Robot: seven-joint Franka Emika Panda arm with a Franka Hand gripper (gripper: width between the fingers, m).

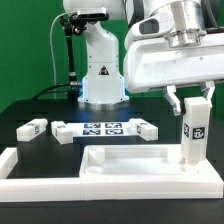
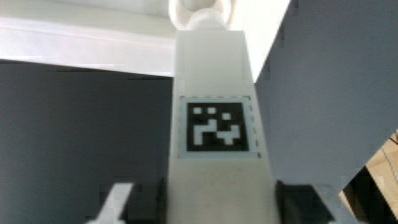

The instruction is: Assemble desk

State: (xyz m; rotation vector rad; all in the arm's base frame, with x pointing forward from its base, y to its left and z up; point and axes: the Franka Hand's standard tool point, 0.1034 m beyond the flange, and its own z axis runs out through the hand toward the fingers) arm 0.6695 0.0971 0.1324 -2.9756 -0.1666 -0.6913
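Observation:
My gripper (image 1: 190,104) is at the exterior view's right, shut on a white square desk leg (image 1: 194,128) that it holds upright. The leg's lower end stands in the near right corner of the rimmed desk top panel (image 1: 120,159), which lies flat on the table. In the wrist view the leg (image 2: 217,90) runs up the middle with its black-and-white tag facing the camera. My gripper (image 2: 210,205) has a finger on each side of it. Three loose legs lie behind the panel (image 1: 32,127), (image 1: 63,133), (image 1: 145,128).
The marker board (image 1: 103,128) lies flat between the loose legs. Long low white border bars (image 1: 60,186) run along the front and the exterior view's left. The robot's white base (image 1: 102,70) stands at the back.

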